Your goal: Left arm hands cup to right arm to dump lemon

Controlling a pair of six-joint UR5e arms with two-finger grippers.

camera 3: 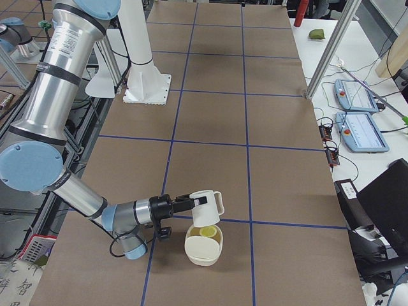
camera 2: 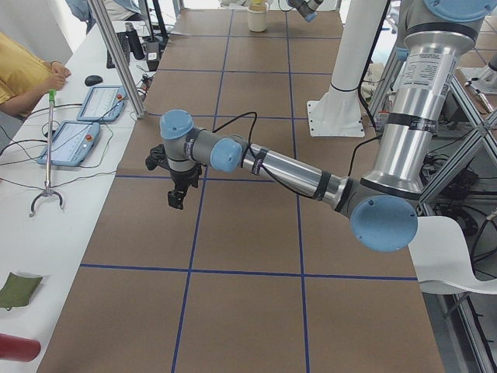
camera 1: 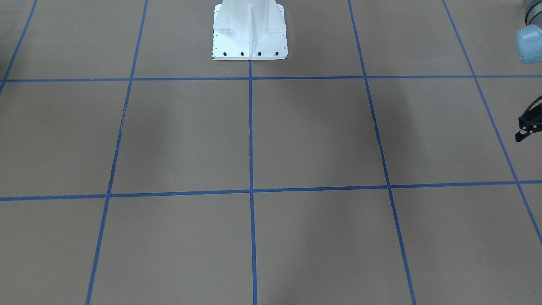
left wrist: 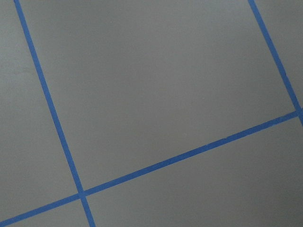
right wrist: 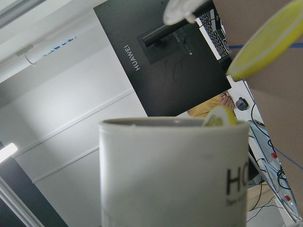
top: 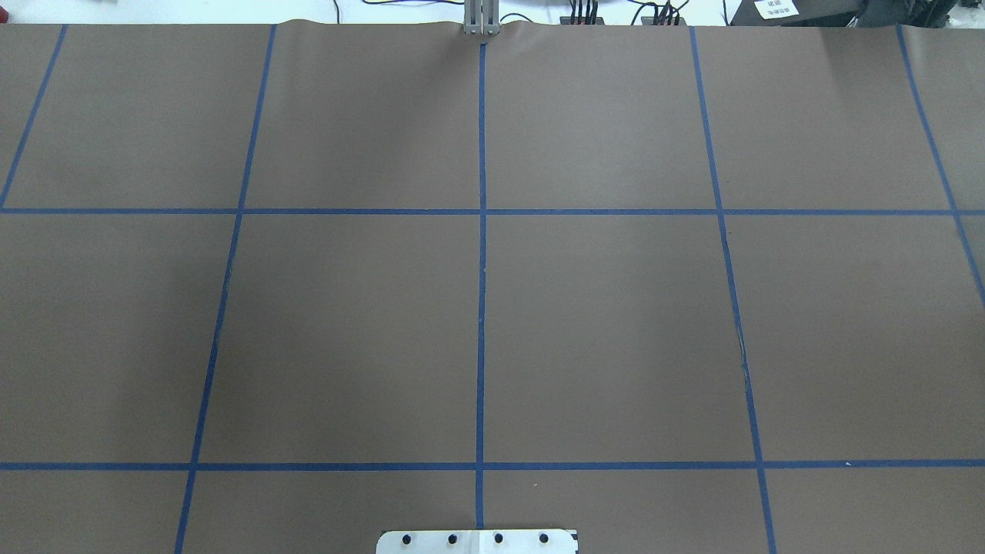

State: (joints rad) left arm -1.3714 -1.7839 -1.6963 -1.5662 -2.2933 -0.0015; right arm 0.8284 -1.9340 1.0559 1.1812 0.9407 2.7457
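The white cup [camera 3: 207,213] hangs tipped above a cream bowl [camera 3: 203,254] at the near end of the table, at the tip of my right gripper [camera 3: 194,203]. Its fingers are closed on the cup. A lemon [camera 3: 205,233] slice is falling towards the bowl, right under the cup. In the right wrist view the cup [right wrist: 170,175] fills the lower frame with black lettering, and a yellow bit of lemon [right wrist: 218,118] shows at its rim. My left gripper [camera 2: 177,198] hovers over bare table at the other end, nothing near it. Only its edge [camera 1: 525,131] shows in the front view.
The white robot pedestal [camera 1: 250,34] stands at the table's middle edge. A side bench holds control tablets [camera 2: 74,140], a green pad [camera 2: 17,287] and a red object [camera 2: 15,347]; a person's arm [camera 2: 31,74] rests there. A dark monitor [right wrist: 161,61] shows behind the cup.
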